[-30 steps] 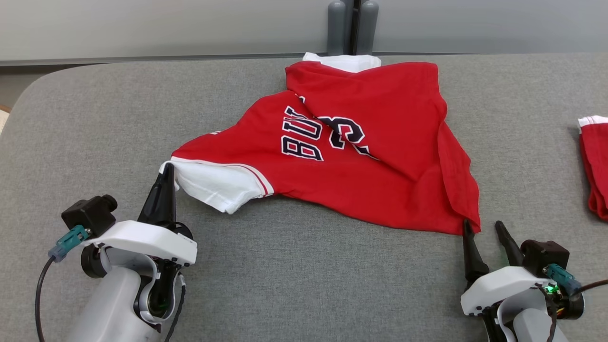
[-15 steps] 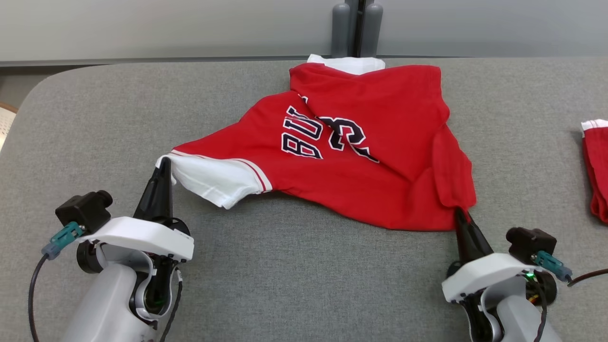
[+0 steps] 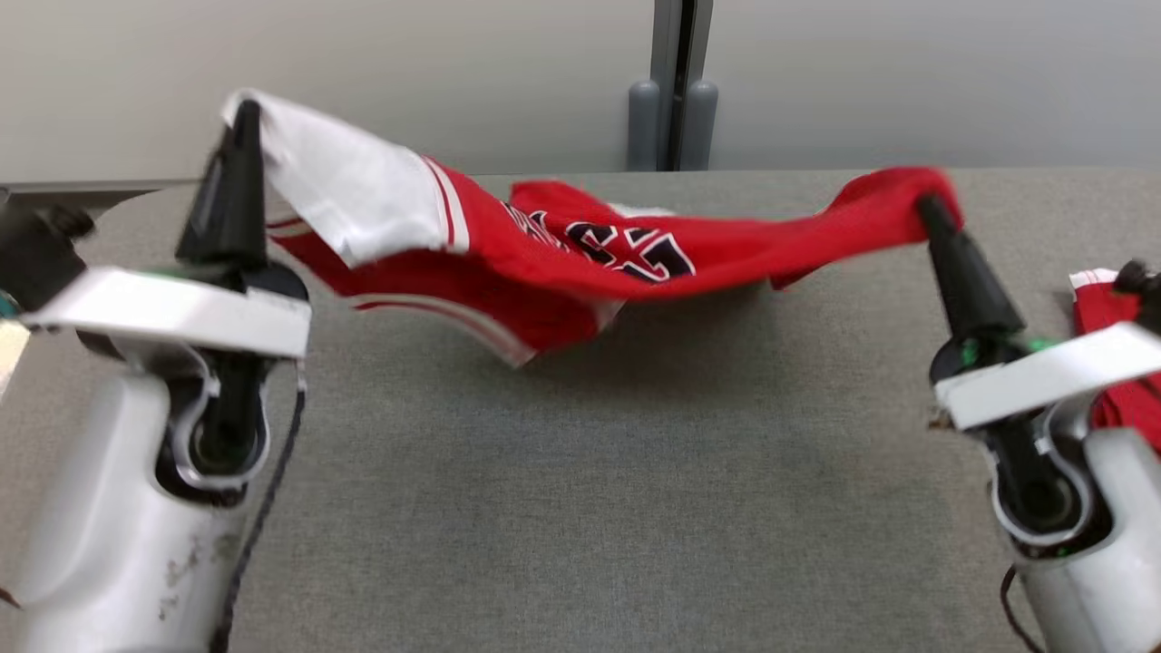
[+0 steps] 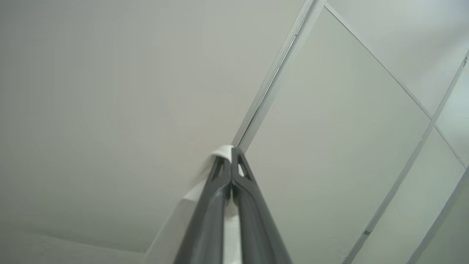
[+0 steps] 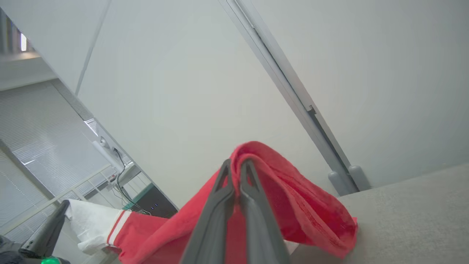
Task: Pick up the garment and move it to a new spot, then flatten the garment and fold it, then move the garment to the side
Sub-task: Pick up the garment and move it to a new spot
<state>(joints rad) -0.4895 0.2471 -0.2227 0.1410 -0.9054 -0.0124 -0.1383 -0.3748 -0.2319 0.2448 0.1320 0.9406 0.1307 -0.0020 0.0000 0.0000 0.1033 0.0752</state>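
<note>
The garment [image 3: 580, 263] is a red jersey with white sleeves and dark lettering. It hangs stretched in the air between both arms, above the grey table [image 3: 580, 472], sagging in the middle. My left gripper [image 3: 243, 113] is raised at the upper left, shut on the white sleeve [image 4: 223, 151]. My right gripper [image 3: 927, 207] is lifted at the right, shut on a bunched red corner of the garment [image 5: 285, 183]. In the right wrist view the left arm's dark fingers [image 5: 45, 231] show at the lower left beside the white sleeve [image 5: 91, 223].
Another red and white cloth [image 3: 1111, 363] lies at the table's right edge, partly behind my right wrist. A wall with a grey vertical post [image 3: 676, 86] stands behind the table's far edge. Bare grey tabletop spreads below the hanging jersey.
Both grippers have lifted the jersey off the table and it sags between them. The right gripper shut on the red corner. The head camera has tilted up.
</note>
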